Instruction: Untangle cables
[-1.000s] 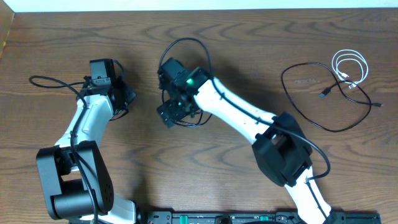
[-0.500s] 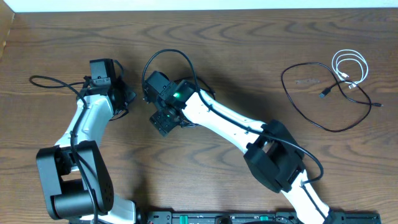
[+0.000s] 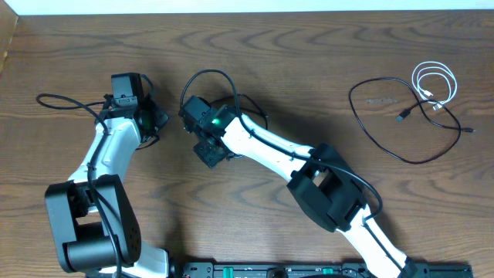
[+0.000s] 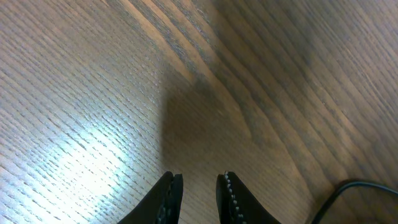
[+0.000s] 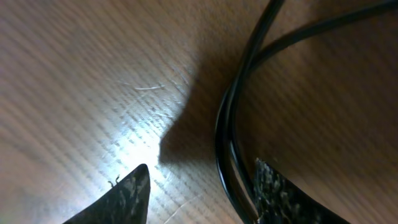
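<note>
The table [image 3: 309, 46] is finished in matt, grained wood. The black cable [image 5: 227, 124] is sheathed in smooth, glossy plastic. The left fingers [image 4: 233, 196] are ridged.

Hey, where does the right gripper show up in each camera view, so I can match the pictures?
Overhead: the right gripper is left of centre, low over the table.
Left wrist: not in it.
Right wrist: its two fingers rise from the bottom edge, with a black cable running between them, close to the picture's right-hand one.
Shared landmark: the wood-grain table, seen in all three views.
</note>
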{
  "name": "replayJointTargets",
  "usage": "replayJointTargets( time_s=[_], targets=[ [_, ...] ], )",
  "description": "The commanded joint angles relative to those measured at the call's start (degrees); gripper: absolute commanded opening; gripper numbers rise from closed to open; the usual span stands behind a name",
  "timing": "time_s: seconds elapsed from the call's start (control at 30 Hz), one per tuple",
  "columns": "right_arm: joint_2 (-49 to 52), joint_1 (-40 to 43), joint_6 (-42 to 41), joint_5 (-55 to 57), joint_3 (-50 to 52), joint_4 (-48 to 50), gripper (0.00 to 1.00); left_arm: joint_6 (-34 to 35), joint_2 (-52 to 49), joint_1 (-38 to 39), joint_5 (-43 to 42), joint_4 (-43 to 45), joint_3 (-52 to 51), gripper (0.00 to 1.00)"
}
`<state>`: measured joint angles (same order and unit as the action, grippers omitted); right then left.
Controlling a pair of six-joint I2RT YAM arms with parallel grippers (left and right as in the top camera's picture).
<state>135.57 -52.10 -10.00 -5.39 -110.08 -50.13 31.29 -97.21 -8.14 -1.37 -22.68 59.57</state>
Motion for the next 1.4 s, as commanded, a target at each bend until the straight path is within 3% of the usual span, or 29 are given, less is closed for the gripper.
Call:
replayJointTargets(
  time_s=[0.0, 0.47, 0.67, 0.83, 1.1, 1.37],
  targets=[
    [0.59, -0.09, 0.22, 0.59, 0.24, 0.24, 0.48, -0.33, 0.22, -0.02, 0.31, -0.15, -0.33, 0.24],
    [0.59, 0.02, 0.2, 3.91, 0.26, 0.42, 0.45, -0.33, 0.22, -0.02, 0.31, -0.15, -0.33, 0.24],
    [0.59, 0.02, 0.22, -3.76, 0.26, -1.33, 0.42, -0.33, 0.22, -0.02, 0.31, -0.15, -0.33, 0.24],
    [0.59, 0.07, 0.24, -2.43, 0.26, -0.85, 0.4, -0.33, 0.22, -0.02, 0.31, -0.15, -0.33, 0.24],
    [-0.37, 0.17, 5.44, -1.64, -0.44, -1.31, 0.52, -0.31, 0.22, -0.02, 0.31, -0.15, -0.33, 0.24],
    [-0.87, 0.13, 8.98, -0.87, -0.7, -4.0, 0.52, -0.33, 0.22, -0.02, 0.31, -0.15, -0.33, 0.24]
  ],
)
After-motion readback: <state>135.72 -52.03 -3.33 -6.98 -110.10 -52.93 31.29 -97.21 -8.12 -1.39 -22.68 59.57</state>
